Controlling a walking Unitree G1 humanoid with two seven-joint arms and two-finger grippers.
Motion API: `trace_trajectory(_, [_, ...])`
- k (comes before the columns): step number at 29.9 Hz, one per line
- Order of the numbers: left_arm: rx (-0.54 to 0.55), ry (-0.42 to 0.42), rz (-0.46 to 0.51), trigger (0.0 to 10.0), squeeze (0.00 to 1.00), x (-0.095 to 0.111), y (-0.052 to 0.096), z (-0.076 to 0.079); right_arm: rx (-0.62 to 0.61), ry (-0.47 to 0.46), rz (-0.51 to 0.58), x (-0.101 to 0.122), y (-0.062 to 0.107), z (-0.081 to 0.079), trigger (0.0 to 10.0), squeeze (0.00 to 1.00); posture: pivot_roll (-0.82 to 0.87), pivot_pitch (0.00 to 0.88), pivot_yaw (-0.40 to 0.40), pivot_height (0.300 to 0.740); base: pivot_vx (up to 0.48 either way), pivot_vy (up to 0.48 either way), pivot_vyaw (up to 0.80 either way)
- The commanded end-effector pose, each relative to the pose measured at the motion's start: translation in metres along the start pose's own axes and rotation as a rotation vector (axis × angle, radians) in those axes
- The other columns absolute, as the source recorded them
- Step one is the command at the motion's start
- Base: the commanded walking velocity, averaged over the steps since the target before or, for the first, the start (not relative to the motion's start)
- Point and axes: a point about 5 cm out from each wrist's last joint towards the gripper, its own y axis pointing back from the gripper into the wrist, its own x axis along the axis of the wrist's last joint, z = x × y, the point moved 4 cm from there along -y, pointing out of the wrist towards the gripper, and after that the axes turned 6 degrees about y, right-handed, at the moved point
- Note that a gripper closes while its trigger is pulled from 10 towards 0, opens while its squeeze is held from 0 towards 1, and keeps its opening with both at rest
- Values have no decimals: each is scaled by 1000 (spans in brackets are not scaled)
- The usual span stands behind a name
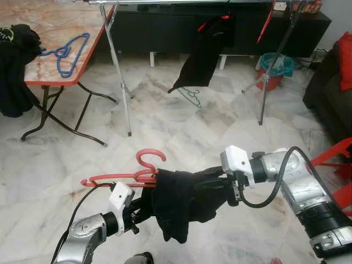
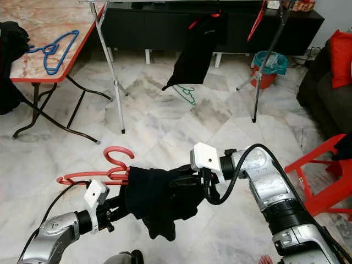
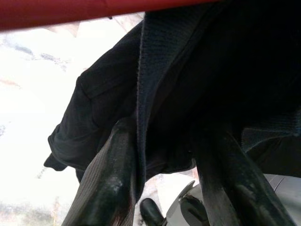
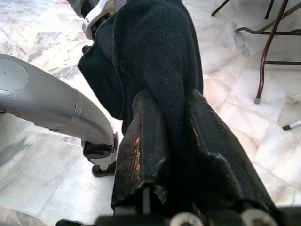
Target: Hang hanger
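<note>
A red hanger (image 1: 118, 179) lies level in front of me, hook (image 1: 149, 157) up, with a black garment (image 1: 173, 201) draped over its right half. My left gripper (image 1: 147, 202) reaches in from the lower left, buried in the cloth. In the left wrist view its fingers (image 3: 108, 179) stand apart inside the garment, with the red bar (image 3: 70, 12) above them. From the right, my right gripper (image 1: 212, 184) is shut on a fold of the garment (image 4: 155, 47). The clothes rack rail (image 1: 165, 2) runs across the top, a black garment (image 1: 206, 49) hanging from it.
A marble-topped folding table (image 1: 60, 77) at the left holds a blue hanger (image 1: 66, 52) and dark clothes. A green hanger (image 1: 191, 96) lies on the floor under the rack. A teal bin (image 1: 273, 69), a dark sofa (image 1: 330, 88) and a red chair (image 1: 335, 165) stand at the right.
</note>
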Motion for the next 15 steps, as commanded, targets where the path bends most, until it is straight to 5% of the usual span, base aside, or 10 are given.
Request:
trace_trajectory(1, [-12,15,0,0,0,-2,1,2,-1,30,35,9,-3,2,10000,0,25,66,-32,740,0,0,0])
trace_trajectory(15, [-8,24,9,0,0,0,2,2,-5,19,40,7,-4,0,10000,0,26,72,-28,740,0,0,0])
